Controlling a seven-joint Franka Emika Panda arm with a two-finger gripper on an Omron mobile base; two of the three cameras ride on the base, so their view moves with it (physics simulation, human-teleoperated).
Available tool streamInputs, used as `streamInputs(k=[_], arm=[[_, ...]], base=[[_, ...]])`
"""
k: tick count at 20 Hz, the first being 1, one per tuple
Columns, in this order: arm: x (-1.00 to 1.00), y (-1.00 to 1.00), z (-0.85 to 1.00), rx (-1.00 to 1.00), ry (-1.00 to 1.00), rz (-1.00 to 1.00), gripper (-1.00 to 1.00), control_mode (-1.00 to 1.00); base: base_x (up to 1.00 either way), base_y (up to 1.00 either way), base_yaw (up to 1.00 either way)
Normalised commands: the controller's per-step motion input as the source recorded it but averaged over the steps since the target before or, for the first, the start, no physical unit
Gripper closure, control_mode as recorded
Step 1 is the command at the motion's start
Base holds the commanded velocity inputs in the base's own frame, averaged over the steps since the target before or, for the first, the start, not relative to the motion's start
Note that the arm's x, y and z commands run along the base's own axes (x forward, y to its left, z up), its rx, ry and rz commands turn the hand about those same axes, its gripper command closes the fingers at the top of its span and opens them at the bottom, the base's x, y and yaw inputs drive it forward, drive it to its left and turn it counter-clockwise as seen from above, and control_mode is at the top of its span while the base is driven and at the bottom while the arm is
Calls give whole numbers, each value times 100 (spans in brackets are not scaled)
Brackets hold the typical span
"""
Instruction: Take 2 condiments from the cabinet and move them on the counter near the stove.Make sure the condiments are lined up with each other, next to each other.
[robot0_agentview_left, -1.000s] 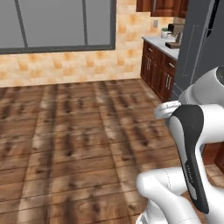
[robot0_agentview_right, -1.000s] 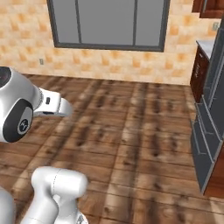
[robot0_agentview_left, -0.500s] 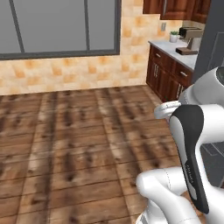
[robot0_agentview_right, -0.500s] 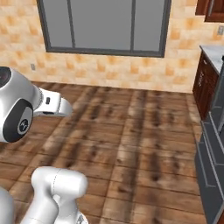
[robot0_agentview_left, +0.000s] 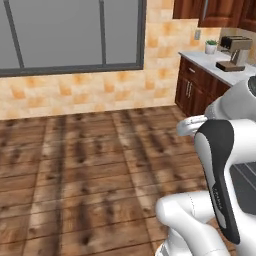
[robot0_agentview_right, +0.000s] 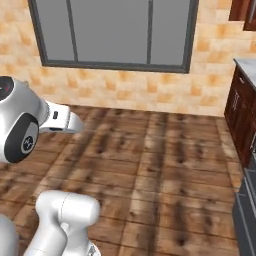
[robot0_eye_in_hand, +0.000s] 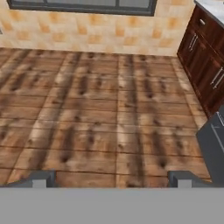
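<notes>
Condiments aren't reached yet: the tool (robot0_eye_in_hand: 111, 178) hangs wide and empty over the wooden floor (robot0_eye_in_hand: 100, 118), the desk (robot0_agentview_left: 220, 67) far off.

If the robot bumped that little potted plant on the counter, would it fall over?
Probably it would slide or tip easily: the potted plant looks small, so likely light. It stands on the smooth stone counter, which may let it skid. Its leafy top sits above a short pot, so a high nudge could topple it.

Marbled counter (robot0_agentview_left: 212, 62) at far right, coffee machine (robot0_agentview_left: 234, 51) and plant (robot0_agentview_left: 211, 46) on it.
</notes>
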Motion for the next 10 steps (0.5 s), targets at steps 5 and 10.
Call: streamInputs(k=[5,10], arm=[[0,0,0,0,0,0,-100,100],[0,0,0,0,0,0,-100,100]], base=[[100,54,-43],[100,73,-50]])
